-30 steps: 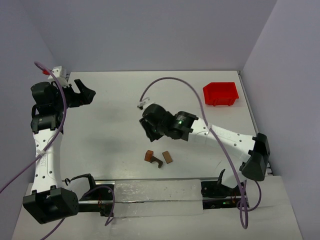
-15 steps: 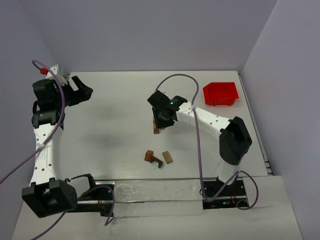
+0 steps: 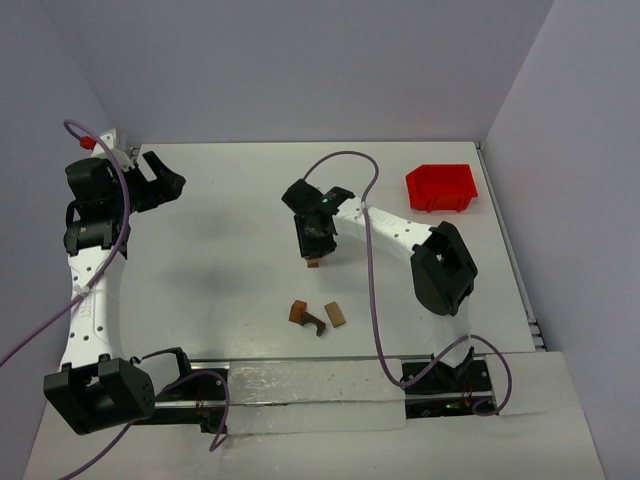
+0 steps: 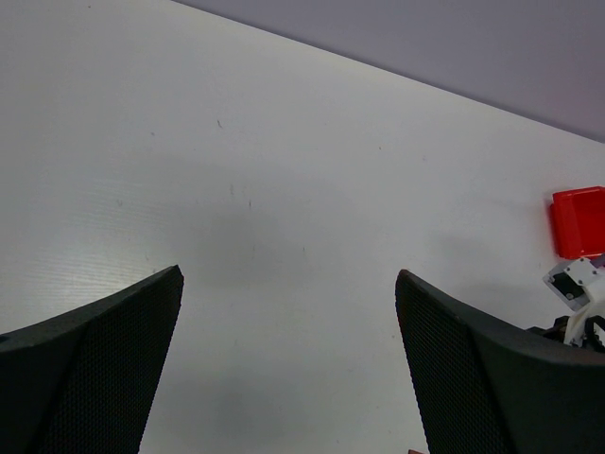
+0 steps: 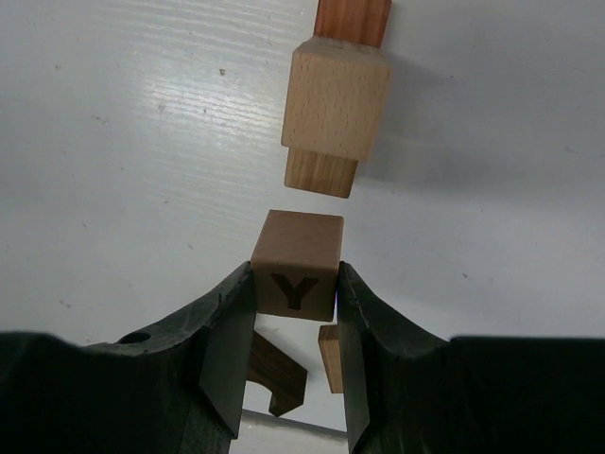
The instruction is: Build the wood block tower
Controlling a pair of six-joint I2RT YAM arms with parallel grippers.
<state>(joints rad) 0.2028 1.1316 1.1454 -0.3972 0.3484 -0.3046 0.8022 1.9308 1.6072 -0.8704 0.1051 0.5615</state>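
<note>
While clamping a tan cube (image 5: 298, 248) marked Y squarely between its jaws, letter face turned toward the wrist camera, hovering with the right gripper (image 5: 295, 284) just short of the tower (image 5: 333, 123), a narrow gap separating cube and stack. Showing the tower in the wrist view as three pieces on one long axis running straight up the frame, away from the jaws: a tan block (image 5: 321, 172) nearest, a pale cube (image 5: 338, 80) in the middle, a reddish-brown piece (image 5: 352, 17) farthest and cut off by the frame edge. Not telling from this angle which end is the top. Lying loose on the tabletop (image 3: 220, 260), nearer the arm bases than the gripper: a brown arch-shaped piece (image 3: 300, 313) and a short bar (image 3: 334, 315), just beside each other, the bar's long axis lying at a slant to the near edge. Holding the left gripper (image 4: 288, 284) well apart at the far left of the tabletop, jaws spread wide and gripping nothing, facing across toward the red bin (image 3: 441, 186) at the far right.
</note>
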